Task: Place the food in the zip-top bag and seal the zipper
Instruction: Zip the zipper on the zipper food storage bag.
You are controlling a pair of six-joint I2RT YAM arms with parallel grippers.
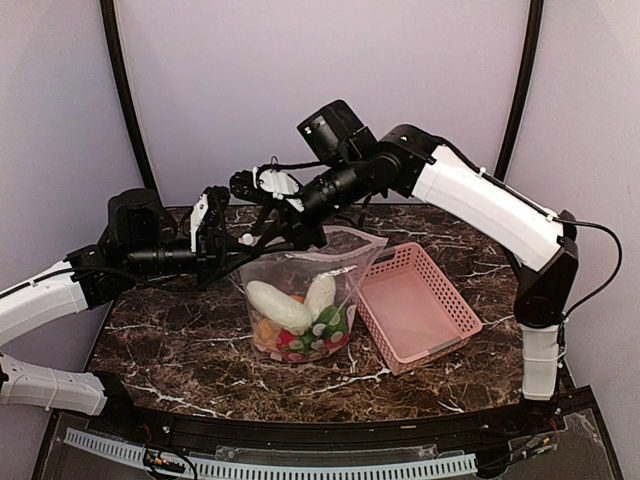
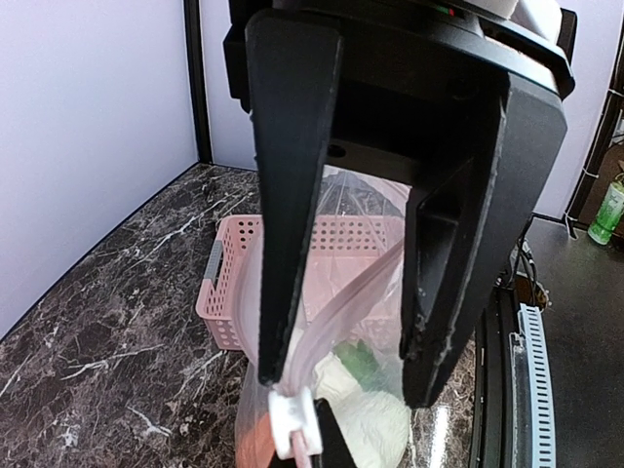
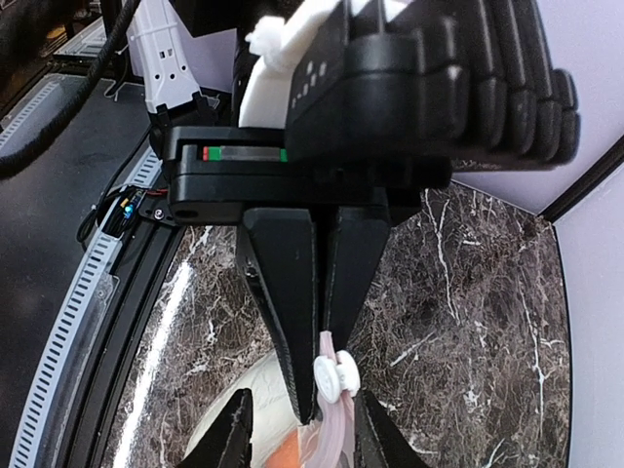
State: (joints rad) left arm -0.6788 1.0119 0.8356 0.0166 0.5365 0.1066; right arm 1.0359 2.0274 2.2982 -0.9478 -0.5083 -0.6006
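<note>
Pink mesh basket (image 1: 415,305) on dark marble table (image 1: 180,345), right of centre. Behind, pale lilac walls (image 1: 320,80) and black poles (image 1: 125,100). Off the table's edge, green bottle (image 2: 611,210) on dark surface.

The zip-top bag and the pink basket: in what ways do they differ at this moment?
The zip-top bag is clear plastic; the pink basket is opaque with perforated walls. The bag holds the food; the basket is empty. The bag stands upright, its zipper pinched by the left gripper; the basket rests with no gripper on it. Both sit side by side on the marble table.
</note>
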